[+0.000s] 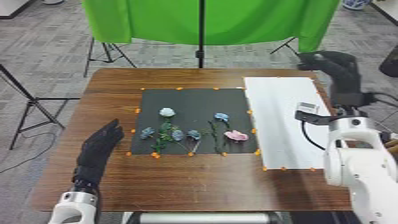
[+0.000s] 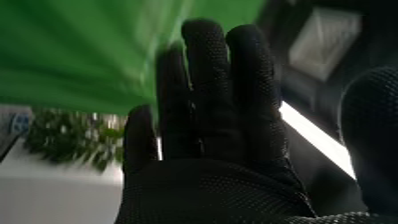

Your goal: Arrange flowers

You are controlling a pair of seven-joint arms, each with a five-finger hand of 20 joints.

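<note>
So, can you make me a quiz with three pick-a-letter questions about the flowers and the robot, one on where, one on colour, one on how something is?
1. Which side of the dark mat is the pink flower nearer?
A) left
B) right

2. What colour is the big cloth at the back?
A) red
B) yellow
C) green

3. How is the right robot hand?
A) open
B) in a fist
C) holding a flower

Answers:
1: B, it lies near the mat's right edge.
2: C, the hanging cloth is green.
3: A, its fingers are straight.
</note>
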